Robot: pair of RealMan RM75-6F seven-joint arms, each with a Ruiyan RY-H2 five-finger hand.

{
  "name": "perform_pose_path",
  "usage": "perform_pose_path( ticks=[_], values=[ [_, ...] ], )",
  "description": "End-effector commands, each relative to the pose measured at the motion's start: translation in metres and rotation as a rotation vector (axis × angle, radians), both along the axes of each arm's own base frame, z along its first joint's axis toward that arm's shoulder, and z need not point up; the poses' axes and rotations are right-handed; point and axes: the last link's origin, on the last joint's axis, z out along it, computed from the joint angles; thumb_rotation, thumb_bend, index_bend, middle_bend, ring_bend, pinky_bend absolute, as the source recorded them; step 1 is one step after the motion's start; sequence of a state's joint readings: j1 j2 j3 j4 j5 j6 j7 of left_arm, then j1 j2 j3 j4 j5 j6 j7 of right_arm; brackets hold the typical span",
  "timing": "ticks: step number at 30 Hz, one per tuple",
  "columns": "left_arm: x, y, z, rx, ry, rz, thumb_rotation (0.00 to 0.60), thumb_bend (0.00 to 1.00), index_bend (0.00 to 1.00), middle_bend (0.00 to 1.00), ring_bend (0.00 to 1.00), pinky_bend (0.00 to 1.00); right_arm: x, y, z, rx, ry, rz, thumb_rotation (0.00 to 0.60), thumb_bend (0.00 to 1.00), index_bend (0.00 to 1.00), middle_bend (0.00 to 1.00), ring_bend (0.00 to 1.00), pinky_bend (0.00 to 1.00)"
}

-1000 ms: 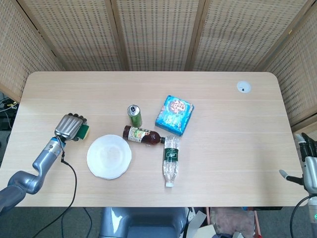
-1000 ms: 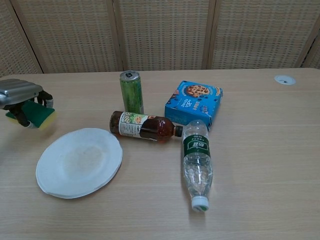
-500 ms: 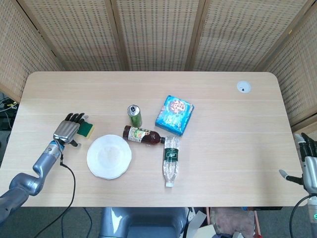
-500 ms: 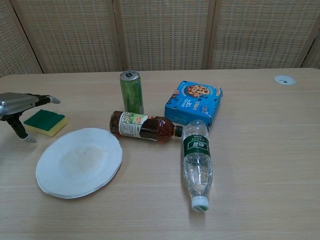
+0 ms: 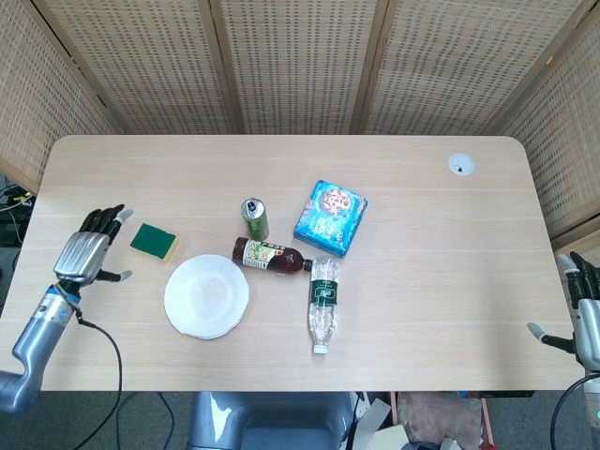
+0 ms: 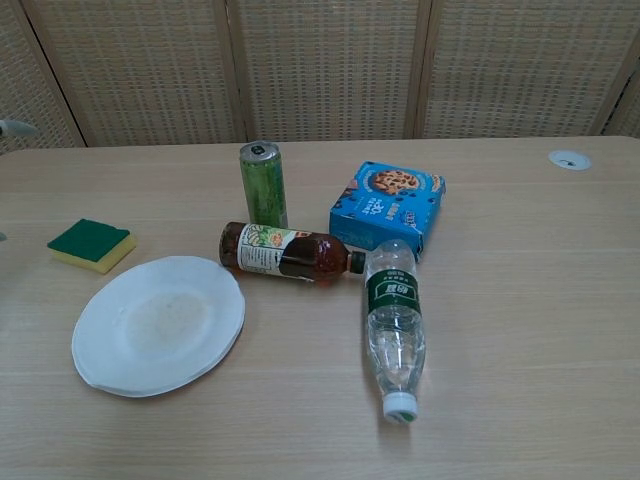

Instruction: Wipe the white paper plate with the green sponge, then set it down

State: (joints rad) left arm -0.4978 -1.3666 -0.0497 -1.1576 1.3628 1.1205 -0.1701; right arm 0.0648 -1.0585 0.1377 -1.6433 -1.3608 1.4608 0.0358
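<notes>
The green sponge with its yellow underside lies flat on the table, just up and left of the white paper plate. My left hand hovers to the left of the sponge, fingers spread, holding nothing; in the chest view only a fingertip shows at the left edge. My right hand hangs off the table's right edge near the frame border, fingers apart and empty.
A green can stands upright behind a brown bottle lying on its side. A clear water bottle lies beside it, and a blue cookie box sits further back. A white grommet marks the far right.
My left hand let go of the sponge, which now lies on the table, and drew back to the left with its fingers spread. The right hand stayed put.
</notes>
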Motion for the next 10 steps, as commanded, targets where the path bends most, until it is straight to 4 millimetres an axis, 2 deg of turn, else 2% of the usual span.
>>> perform_pose_path(
  ticks=[1, 5, 10],
  values=[
    [-0.009, -0.052, 0.044, 0.178, -0.005, 0.104, 0.6, 0.0, 0.0, 0.0, 0.0, 0.0, -0.001, 0.0, 0.0, -0.001, 0.005, 0.004, 0.6, 0.0, 0.0, 0.0, 0.0, 0.0],
    [-0.005, -0.083, 0.056, 0.279, -0.06, 0.151, 0.6, 0.0, 0.0, 0.0, 0.0, 0.0, -0.005, -0.002, 0.0, -0.007, 0.017, 0.002, 0.6, 0.0, 0.0, 0.0, 0.0, 0.0],
    [-0.004, -0.104, 0.059, 0.282, -0.046, 0.163, 0.6, 0.0, 0.0, 0.0, 0.0, 0.0, -0.008, -0.002, 0.003, -0.03, 0.027, 0.0, 0.6, 0.0, 0.0, 0.0, 0.0, 0.0]
  ],
)
